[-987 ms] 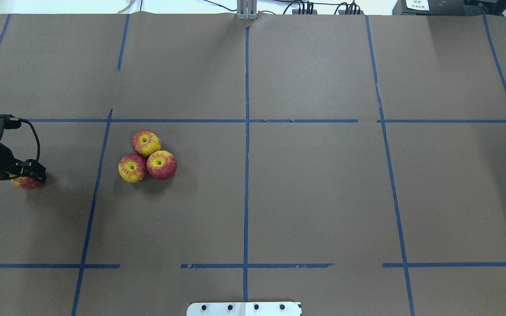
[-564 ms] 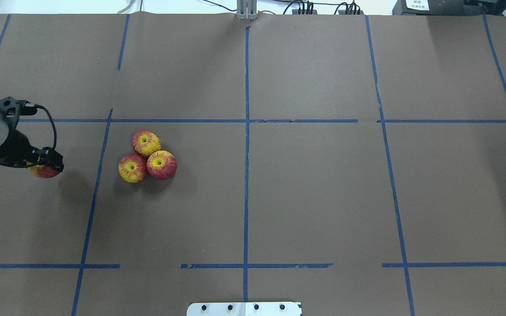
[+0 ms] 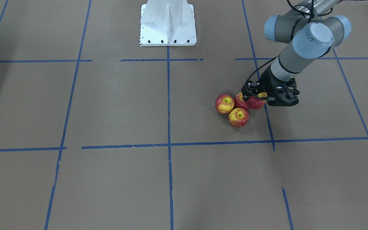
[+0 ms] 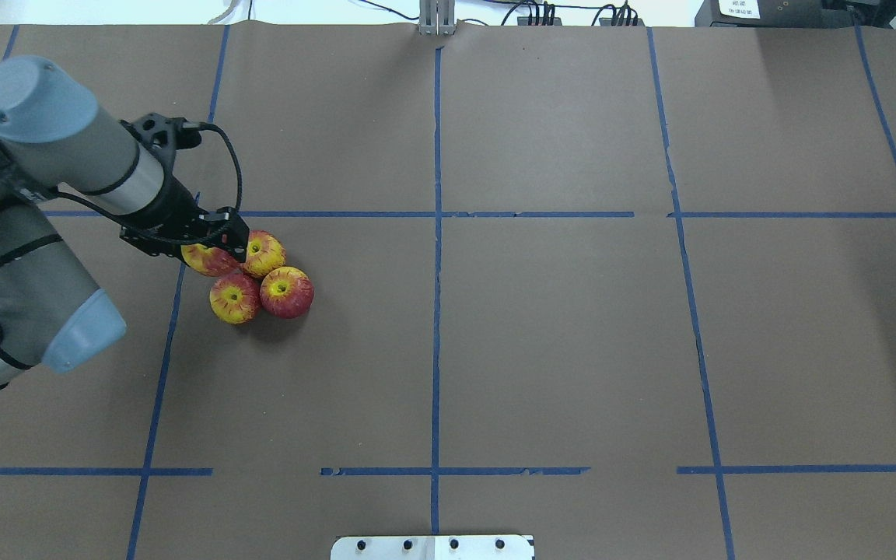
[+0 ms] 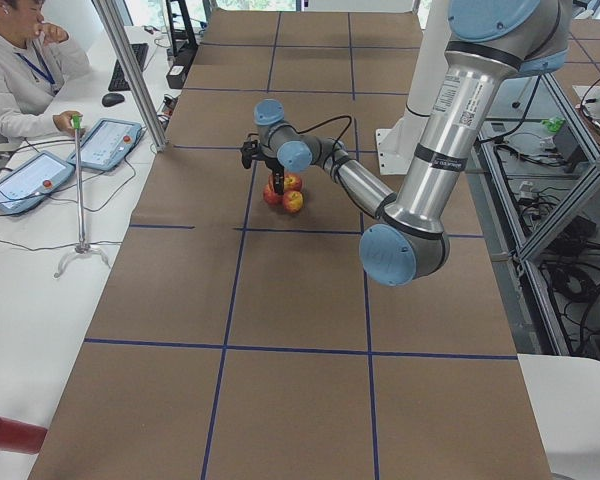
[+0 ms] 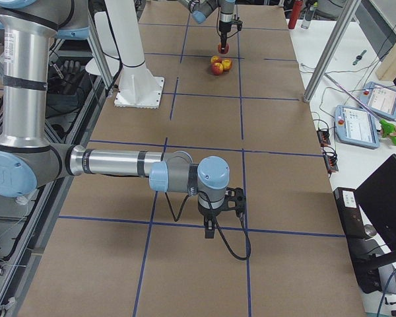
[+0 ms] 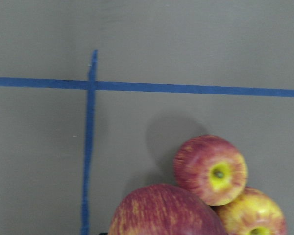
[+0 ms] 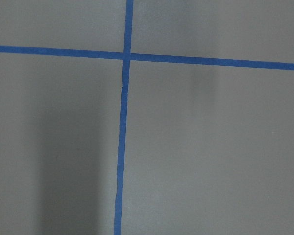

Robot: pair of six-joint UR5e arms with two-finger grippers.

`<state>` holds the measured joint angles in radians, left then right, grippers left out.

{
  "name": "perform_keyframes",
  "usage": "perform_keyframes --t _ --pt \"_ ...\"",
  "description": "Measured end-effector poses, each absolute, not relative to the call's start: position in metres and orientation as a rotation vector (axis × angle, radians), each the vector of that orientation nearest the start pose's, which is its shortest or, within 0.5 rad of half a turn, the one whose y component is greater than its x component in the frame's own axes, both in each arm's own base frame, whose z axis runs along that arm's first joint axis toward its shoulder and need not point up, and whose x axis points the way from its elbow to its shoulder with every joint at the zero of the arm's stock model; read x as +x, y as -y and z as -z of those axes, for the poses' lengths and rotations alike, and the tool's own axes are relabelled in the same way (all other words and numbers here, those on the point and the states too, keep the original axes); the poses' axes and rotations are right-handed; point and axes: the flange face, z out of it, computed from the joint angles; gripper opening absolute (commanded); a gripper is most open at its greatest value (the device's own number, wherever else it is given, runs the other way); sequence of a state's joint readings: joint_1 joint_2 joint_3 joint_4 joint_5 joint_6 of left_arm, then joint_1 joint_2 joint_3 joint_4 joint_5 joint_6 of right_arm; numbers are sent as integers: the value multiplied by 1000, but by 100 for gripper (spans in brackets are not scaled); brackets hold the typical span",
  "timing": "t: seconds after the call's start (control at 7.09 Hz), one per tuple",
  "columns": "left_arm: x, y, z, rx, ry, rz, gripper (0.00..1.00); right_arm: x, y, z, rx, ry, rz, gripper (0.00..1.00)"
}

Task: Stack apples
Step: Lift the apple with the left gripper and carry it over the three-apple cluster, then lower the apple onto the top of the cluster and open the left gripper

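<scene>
The left jaws are pressed onto the dark apple [image 4: 207, 260], pinching it from both sides. It hangs clear of the counter [image 4: 557, 350], just beside and above the three apples [image 4: 261, 276], which sit touching in a cluster. The step in hand looks like bringing in the top apple. Next it likely needs centring over the hollow between the three, then a slow lowering before release, or it may roll off. The right jaws hover low over the counter, well apart; spread or closed, I cannot tell.
</scene>
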<state>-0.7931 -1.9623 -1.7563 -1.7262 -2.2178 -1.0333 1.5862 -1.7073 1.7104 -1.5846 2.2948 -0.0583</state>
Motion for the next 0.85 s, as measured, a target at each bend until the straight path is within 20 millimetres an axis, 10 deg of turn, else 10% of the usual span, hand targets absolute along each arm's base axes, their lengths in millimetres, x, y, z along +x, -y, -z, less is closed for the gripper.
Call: perform_keyframes --t 0.42,0.71,0.85 --pt "409 487 -328 -75 -931 -17 0 74 432 -658 16 724 37 100" --pt "411 487 -329 -77 -929 -17 33 74 432 -658 16 724 37 100" --pt "413 486 -330 -79 -928 -20 67 74 432 -658 16 725 37 100"
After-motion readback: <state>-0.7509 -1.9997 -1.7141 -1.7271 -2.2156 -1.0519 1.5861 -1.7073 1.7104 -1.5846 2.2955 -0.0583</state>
